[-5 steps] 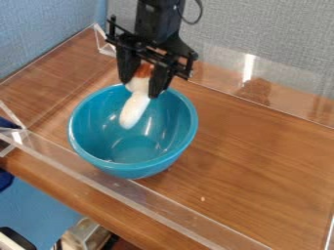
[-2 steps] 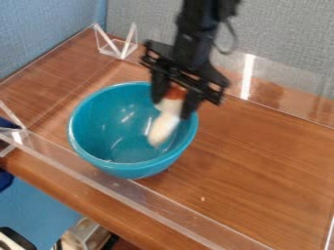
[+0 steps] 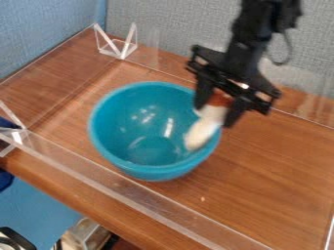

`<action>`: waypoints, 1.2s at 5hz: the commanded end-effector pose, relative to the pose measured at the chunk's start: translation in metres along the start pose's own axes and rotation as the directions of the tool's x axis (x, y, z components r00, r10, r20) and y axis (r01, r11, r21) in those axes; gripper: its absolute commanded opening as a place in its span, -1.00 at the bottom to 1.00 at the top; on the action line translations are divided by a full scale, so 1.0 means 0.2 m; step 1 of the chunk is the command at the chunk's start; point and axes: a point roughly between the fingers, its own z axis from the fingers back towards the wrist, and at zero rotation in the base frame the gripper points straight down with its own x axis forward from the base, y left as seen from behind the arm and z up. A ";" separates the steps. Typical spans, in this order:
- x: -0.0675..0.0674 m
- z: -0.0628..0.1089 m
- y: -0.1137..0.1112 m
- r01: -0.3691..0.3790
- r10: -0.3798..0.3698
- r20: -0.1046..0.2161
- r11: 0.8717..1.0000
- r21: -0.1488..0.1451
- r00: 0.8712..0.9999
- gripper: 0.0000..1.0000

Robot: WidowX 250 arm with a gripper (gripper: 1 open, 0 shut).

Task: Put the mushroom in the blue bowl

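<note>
The blue bowl [image 3: 120, 125] sits on the wooden table, left of centre. My gripper [image 3: 224, 104] hangs over the bowl's right rim, pointing down, shut on the mushroom [image 3: 206, 127]. Its orange-brown cap is up between the black fingers [image 3: 205, 90], and the cream stem hangs down and to the left. The stem's lower end lies against the bowl's right inner wall or rim; whether it touches I cannot tell. Nothing else lies inside the bowl.
A low clear acrylic wall [image 3: 156, 200] borders the wooden table [image 3: 280, 166] along the front and back. A small clear triangular stand [image 3: 117, 43] is at the back left corner. Something blue pokes in at the left edge [image 3: 7, 127].
My gripper has carried the mushroom to the right, from above the bowl's middle to its right rim. The bowl itself has also shifted to the right on the table.
</note>
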 end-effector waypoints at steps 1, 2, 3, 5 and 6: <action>0.03 0.11 0.01 -0.023 0.024 0.050 0.999 -0.023 0.998 -1.00; 0.05 0.13 0.01 -0.032 0.034 0.046 0.999 -0.031 0.998 1.00; 0.09 0.06 -0.03 -0.040 0.041 0.032 0.999 -0.030 0.999 1.00; 0.13 -0.07 -0.06 -0.055 0.055 0.008 0.998 -0.039 0.998 1.00; 0.12 0.01 0.01 -0.036 0.038 0.037 0.998 -0.051 0.999 1.00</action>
